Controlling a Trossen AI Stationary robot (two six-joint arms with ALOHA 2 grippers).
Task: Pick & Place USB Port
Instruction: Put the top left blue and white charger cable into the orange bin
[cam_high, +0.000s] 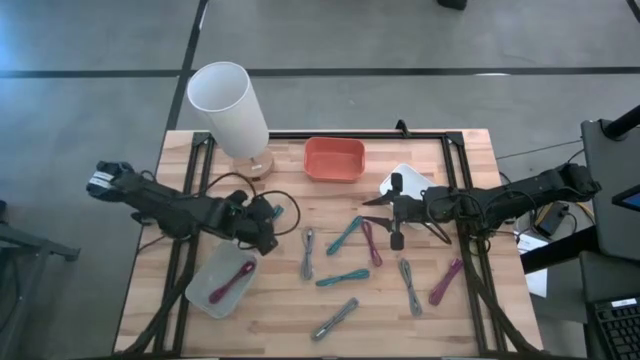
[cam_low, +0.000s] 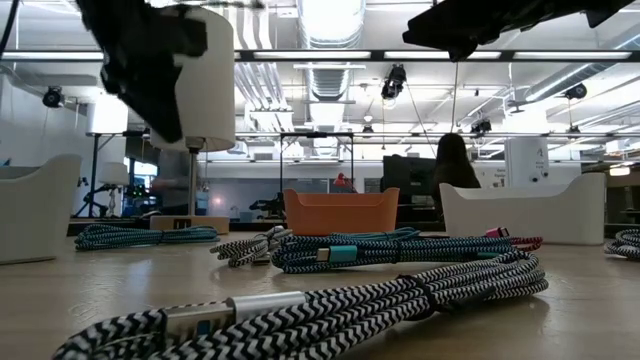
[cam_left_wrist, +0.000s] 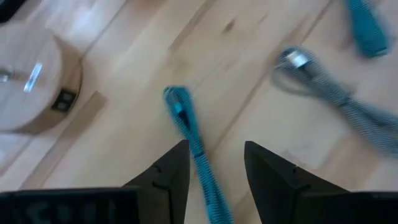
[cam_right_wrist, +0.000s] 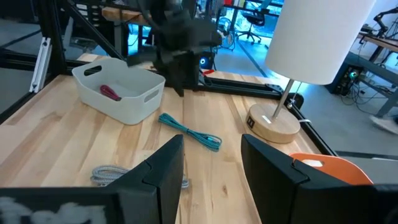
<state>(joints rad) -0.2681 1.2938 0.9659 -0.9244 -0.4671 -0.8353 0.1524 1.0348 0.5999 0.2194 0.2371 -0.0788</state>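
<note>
Left hand (cam_high: 268, 228) left of centre in high view, fingers (cam_left_wrist: 168, 177) spread, grasping nothing, hovering over teal cable (cam_left_wrist: 189, 127) on wooden tabletop (cam_high: 270, 320). Right hand (cam_high: 393, 212) right of centre, fingers (cam_right_wrist: 163, 167) apart, empty. Grey bin (cam_high: 222, 279) lower left, holding maroon cable (cam_high: 231, 283). More coiled USB cables (cam_high: 343, 278) scattered mid-frame. Orange bin (cam_high: 334, 159) and white lamp (cam_high: 231, 106) toward top.

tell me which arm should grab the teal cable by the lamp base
Left. The left gripper hangs open right over that teal cable, fingers either side of it. The right gripper sits mid-table, farther off.
</note>
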